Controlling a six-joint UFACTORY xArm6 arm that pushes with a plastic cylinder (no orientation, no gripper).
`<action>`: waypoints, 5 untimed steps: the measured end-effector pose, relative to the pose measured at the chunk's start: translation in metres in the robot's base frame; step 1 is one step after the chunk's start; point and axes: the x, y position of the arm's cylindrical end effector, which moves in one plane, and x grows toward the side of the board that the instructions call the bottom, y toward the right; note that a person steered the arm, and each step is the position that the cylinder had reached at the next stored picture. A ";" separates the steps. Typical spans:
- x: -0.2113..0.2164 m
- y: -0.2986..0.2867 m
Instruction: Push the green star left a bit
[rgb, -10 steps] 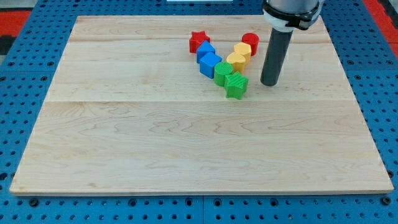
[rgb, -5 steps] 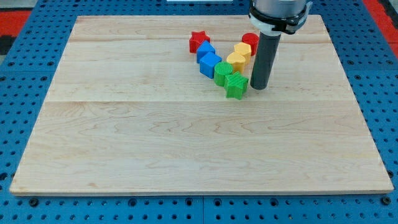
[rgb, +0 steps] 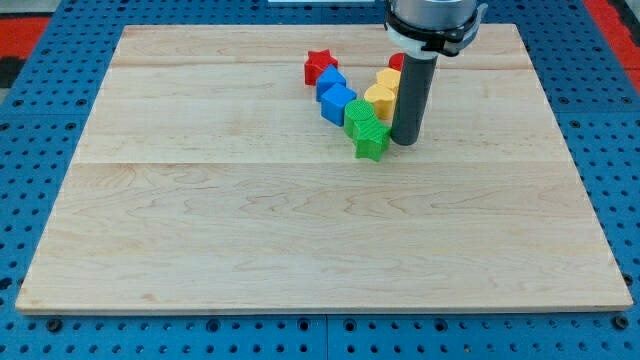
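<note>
Nearest the view's bottom, bare wooden board (rgb: 300, 240) on a blue pegboard surround (rgb: 50, 60); nothing on that near stretch. Farther up, right of centre, the green star (rgb: 371, 141), lowest block of the cluster, touching a second green block (rgb: 358, 115) just above and to its left, shape hard to make out. Just beside the star on the view's right, my tip (rgb: 405, 141), at or very close to the star's right edge; actual contact hard to confirm from this angle. No jaws to spread or close here: just a plain dark rod, upright, holding nothing, lower end down at the table top. For the step in hand, probably best to press level with the star's middle and drive straight toward the view's left, slowly and only a short way, since "a bit" is all that is asked. Off-centre contact would likely spin the star or send it up into the green neighbour and the blue blocks behind. Stopping early likely better than overshooting. Beyond the greens, two blue blocks (rgb: 337, 101), one above the other, touching; shapes unclear, perhaps a cube and a pentagon-like piece. Right of them, two yellow blocks (rgb: 380, 96), partly hidden by the rod. Farthest up, a red star (rgb: 320, 66) at the cluster's top left, and a red block (rgb: 397, 62) mostly hidden behind the rod. Count: two green, two blue, two yellow, two red, eight blocks in all, one rod.
</note>
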 end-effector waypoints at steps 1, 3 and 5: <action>0.000 -0.005; 0.000 -0.007; 0.001 0.001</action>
